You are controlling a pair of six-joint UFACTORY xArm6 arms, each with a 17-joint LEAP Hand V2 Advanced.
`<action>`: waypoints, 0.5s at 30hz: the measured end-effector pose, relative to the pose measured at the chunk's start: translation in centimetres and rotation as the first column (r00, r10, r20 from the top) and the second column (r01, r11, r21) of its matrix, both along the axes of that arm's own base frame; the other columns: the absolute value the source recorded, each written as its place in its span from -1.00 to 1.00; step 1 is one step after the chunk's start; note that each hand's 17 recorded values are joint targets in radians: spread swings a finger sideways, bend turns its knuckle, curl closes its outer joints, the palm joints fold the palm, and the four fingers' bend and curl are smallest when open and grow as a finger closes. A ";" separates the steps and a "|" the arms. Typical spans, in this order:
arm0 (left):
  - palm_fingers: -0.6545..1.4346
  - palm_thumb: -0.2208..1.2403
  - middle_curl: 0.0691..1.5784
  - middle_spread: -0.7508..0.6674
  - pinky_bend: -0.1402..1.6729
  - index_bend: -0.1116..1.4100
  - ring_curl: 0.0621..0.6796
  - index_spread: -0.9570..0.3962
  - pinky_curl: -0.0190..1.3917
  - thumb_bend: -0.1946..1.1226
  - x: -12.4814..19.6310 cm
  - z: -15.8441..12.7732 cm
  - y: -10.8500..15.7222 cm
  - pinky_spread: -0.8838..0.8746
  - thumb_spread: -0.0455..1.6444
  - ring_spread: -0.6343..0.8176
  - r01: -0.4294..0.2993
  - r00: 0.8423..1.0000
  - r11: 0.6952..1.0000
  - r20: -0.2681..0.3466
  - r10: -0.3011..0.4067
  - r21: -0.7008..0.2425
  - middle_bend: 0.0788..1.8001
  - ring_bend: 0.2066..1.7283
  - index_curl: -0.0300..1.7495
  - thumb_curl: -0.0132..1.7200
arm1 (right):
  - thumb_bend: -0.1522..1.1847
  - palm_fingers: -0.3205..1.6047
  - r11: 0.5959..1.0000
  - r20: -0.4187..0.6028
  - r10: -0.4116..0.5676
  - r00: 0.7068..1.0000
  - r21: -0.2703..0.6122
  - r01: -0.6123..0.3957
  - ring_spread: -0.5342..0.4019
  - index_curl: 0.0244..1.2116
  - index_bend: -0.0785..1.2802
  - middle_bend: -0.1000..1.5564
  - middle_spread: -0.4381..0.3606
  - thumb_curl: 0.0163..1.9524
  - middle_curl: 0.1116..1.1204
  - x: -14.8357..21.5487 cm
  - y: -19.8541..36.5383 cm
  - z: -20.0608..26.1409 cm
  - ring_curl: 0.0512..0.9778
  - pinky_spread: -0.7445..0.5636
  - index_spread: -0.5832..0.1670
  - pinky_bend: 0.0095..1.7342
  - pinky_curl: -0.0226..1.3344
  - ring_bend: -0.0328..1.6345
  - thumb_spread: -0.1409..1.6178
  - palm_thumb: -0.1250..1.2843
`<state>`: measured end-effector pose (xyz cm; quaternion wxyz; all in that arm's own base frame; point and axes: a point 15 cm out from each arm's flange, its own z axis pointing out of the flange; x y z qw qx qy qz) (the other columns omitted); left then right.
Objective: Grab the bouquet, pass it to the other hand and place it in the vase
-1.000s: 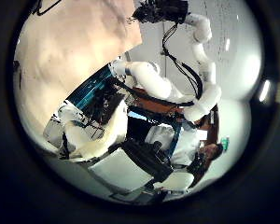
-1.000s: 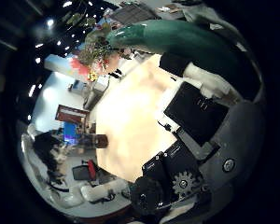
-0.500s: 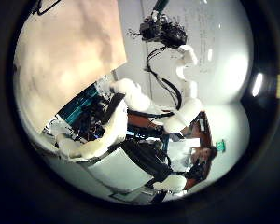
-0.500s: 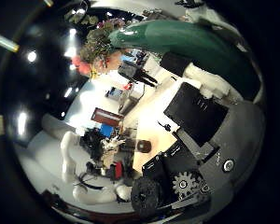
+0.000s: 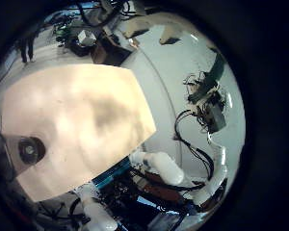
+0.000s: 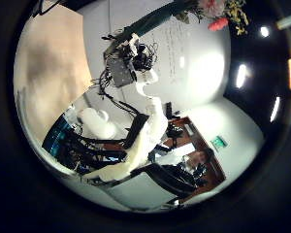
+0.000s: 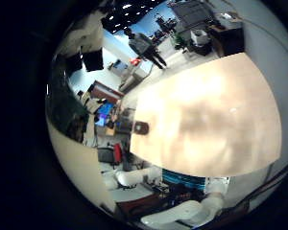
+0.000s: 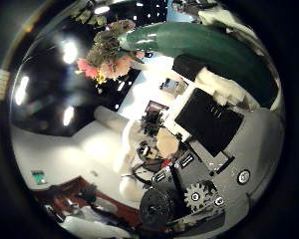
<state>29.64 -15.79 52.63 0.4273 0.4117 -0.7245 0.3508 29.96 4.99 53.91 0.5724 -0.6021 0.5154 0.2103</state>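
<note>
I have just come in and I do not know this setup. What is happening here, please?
The right hand holds the bouquet by its green stem wrap, raised well above the tan table. The flowers stick out past the hand. The vase stands on the table, with nothing in it. The left hand holds nothing that these views show, so the handover is not yet done.

A: From my left palm feeds I see a pale wooden table (image 5: 82, 115), and at two o'clock a white wall (image 6: 199, 73) with ceiling lights (image 6: 242, 75).

B: My right feed shows desks (image 7: 206, 29) at one o'clock.
</note>
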 end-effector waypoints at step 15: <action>-0.30 -0.43 -0.63 0.60 -0.34 -0.65 -0.51 0.62 -0.68 -0.74 2.5 3.4 -1.4 0.66 0.25 0.59 -0.041 0.999 0.961 0.011 0.046 -0.275 -0.86 -0.56 -0.63 -0.63 | -0.77 0.55 0.976 0.015 0.217 0.976 0.026 -0.217 -0.23 0.37 0.89 0.79 -0.20 0.27 0.21 -2.6 5.0 -2.7 0.25 -0.18 -0.01 0.51 0.08 0.83 0.09 0.83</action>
